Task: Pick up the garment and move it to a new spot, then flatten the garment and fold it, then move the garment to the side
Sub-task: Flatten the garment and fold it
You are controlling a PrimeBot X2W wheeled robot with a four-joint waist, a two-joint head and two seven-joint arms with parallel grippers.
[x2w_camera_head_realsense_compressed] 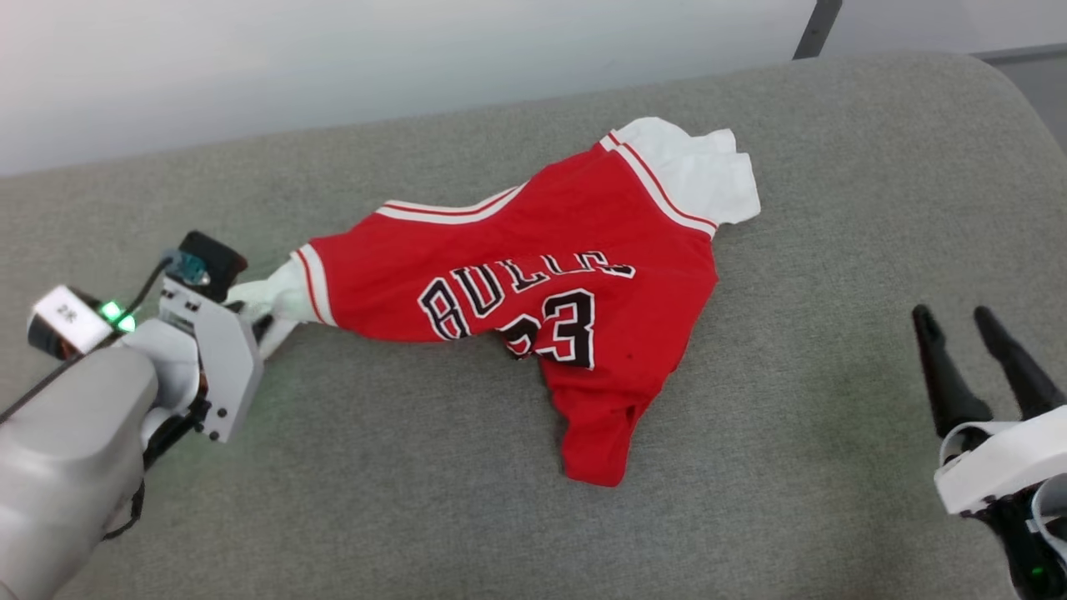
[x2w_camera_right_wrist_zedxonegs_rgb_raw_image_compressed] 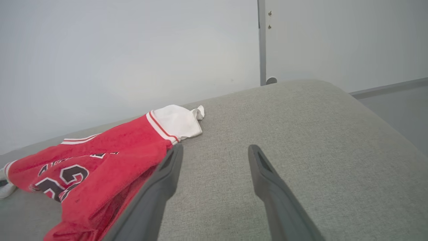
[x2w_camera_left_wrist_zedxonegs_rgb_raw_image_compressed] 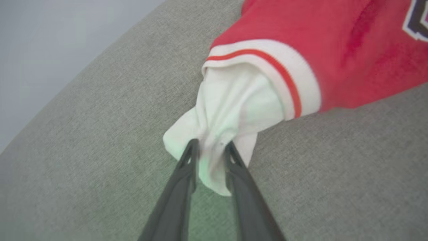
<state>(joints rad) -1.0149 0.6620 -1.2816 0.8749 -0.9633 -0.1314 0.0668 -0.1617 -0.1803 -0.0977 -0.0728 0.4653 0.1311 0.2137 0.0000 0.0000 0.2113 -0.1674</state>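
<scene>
The garment [x2w_camera_head_realsense_compressed: 550, 283], a red jersey with white sleeves, striped trim and black-and-white lettering, lies rumpled in the middle of the grey cushion, its hem bunched toward the front. My left gripper [x2w_camera_left_wrist_zedxonegs_rgb_raw_image_compressed: 210, 147] is opening around the white left sleeve [x2w_camera_left_wrist_zedxonegs_rgb_raw_image_compressed: 230, 110], which is pulled taut out of the red armhole. In the head view that gripper [x2w_camera_head_realsense_compressed: 254, 312] sits at the garment's left end. The other white sleeve [x2w_camera_head_realsense_compressed: 700, 171] lies crumpled at the far right. My right gripper [x2w_camera_head_realsense_compressed: 959, 321] stands open over bare cushion to the right of the garment, holding nothing.
The grey fabric cushion [x2w_camera_head_realsense_compressed: 834, 208] spreads under everything, with a rounded far-right corner [x2w_camera_right_wrist_zedxonegs_rgb_raw_image_compressed: 321, 87]. A pale wall [x2w_camera_head_realsense_compressed: 333, 58] runs behind it, with a dark vertical post [x2w_camera_head_realsense_compressed: 813, 29]. Bare cushion lies to the right and front of the garment.
</scene>
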